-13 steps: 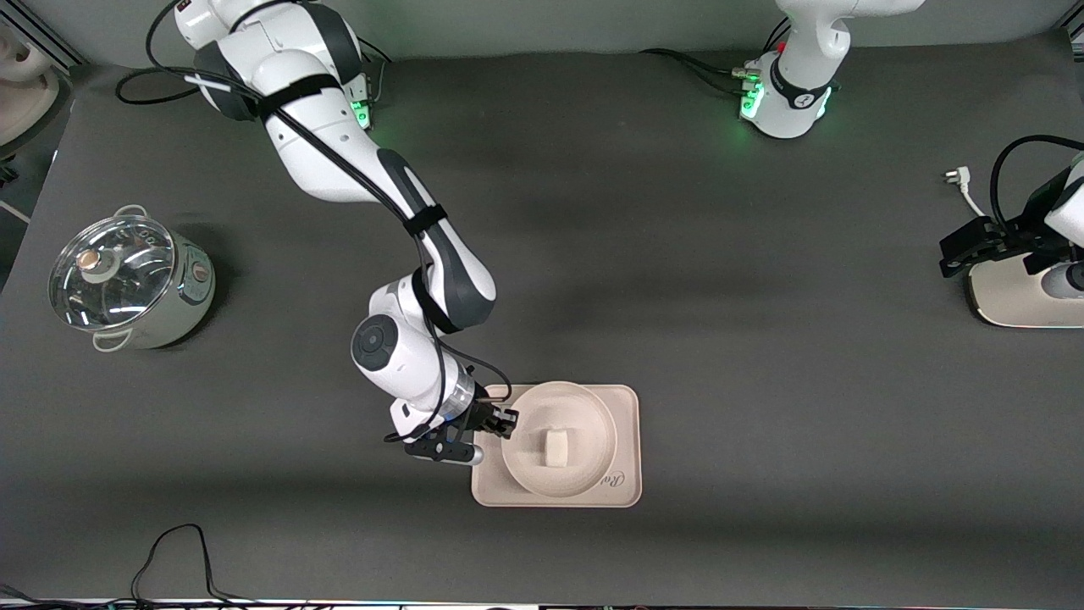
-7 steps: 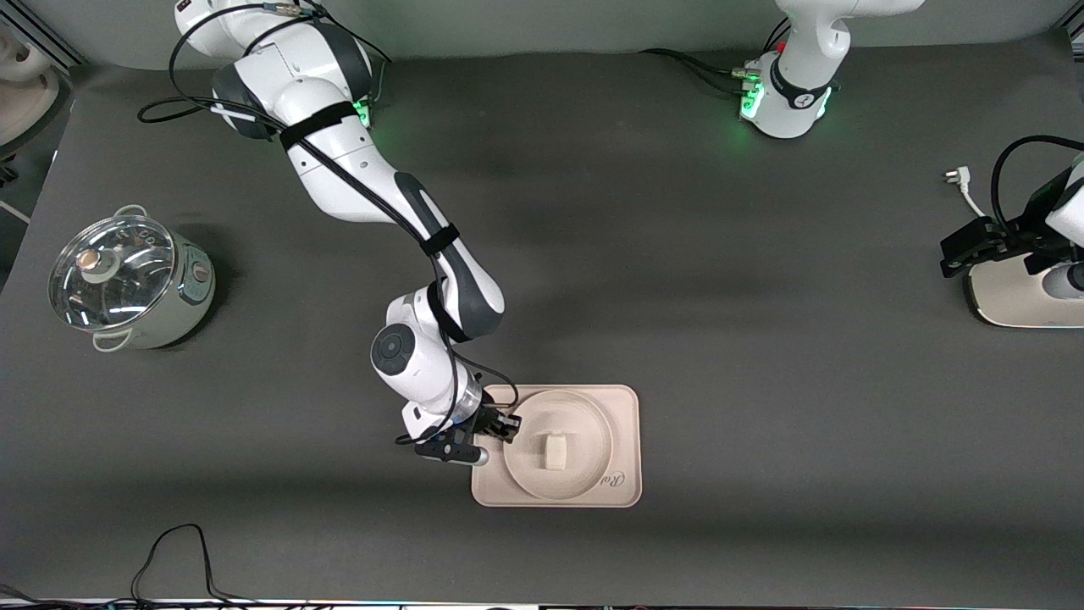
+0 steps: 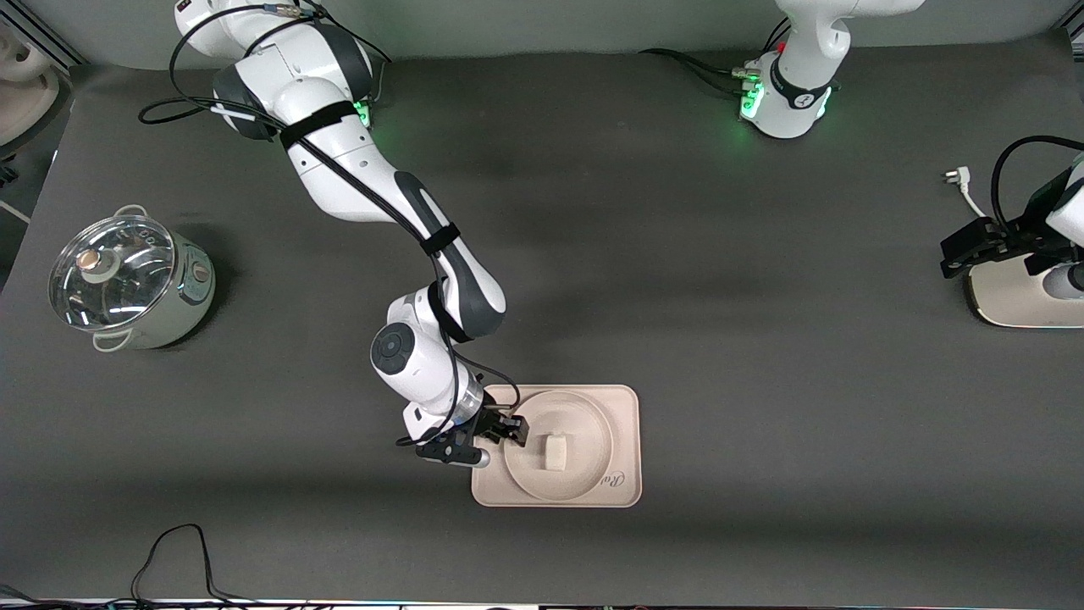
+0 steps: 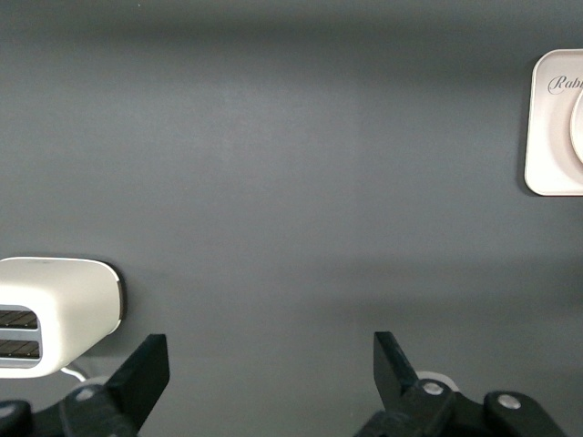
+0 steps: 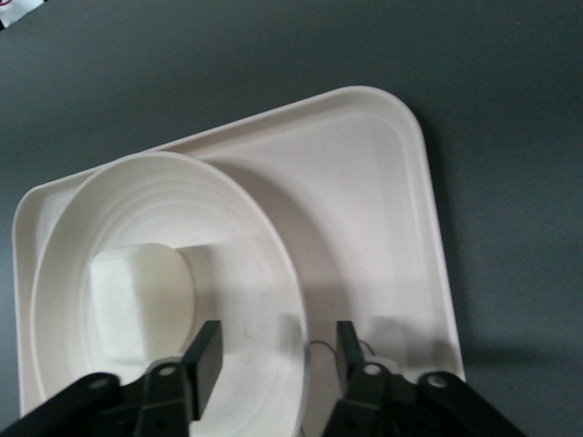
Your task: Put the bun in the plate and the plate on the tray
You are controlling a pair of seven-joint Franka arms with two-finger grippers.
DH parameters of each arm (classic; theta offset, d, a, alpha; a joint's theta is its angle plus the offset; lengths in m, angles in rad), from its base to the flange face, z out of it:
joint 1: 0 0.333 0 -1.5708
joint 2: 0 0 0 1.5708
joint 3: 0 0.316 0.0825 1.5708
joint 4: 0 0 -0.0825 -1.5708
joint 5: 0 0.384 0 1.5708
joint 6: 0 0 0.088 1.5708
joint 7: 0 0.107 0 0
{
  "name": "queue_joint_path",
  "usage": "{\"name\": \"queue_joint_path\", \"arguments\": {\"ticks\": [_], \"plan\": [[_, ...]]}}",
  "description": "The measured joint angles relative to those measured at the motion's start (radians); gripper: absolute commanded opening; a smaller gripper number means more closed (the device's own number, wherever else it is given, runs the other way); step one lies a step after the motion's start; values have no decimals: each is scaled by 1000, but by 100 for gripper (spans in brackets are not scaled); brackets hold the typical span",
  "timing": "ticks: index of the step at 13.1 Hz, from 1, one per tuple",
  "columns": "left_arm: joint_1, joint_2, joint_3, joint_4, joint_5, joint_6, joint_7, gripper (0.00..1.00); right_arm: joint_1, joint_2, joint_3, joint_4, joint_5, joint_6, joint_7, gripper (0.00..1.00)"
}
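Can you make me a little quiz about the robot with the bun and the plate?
1. True or false: the bun lies in the plate.
2. What does the plate rest on? A) the bare table B) the tray C) the pot
3. Fill in: the right gripper has its open fingers on either side of the plate's ____, while the left gripper waits open over the table beside the toaster.

Key: 1 true; 2 B; 3 rim.

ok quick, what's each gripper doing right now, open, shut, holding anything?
Left gripper: open, holding nothing.
Right gripper: open, fingers either side of the plate rim, not gripping.
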Motion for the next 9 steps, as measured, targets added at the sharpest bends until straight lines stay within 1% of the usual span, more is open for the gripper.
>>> {"name": "queue_joint_path", "arguments": {"ticks": [2,4,6,7,9], "plan": [[0,0,-1,0,0,1,0,100,-1,-56,-13,5,0,-115,0,100],[0,0,-2,1,0,1,0,100,-6,-150,-50,-5,0,-259,0,100],[0,0,-3,4,0,2,0,100,-28,-274,-77,-42,-6,-418,0,100],[-1,0,-3,6,0,2,0,100,-54,-342,-83,-65,-25,-501,-1,100],[-1,0,-5,10,0,2,0,100,-126,-485,-83,-101,-95,-688,-6,100]]}}
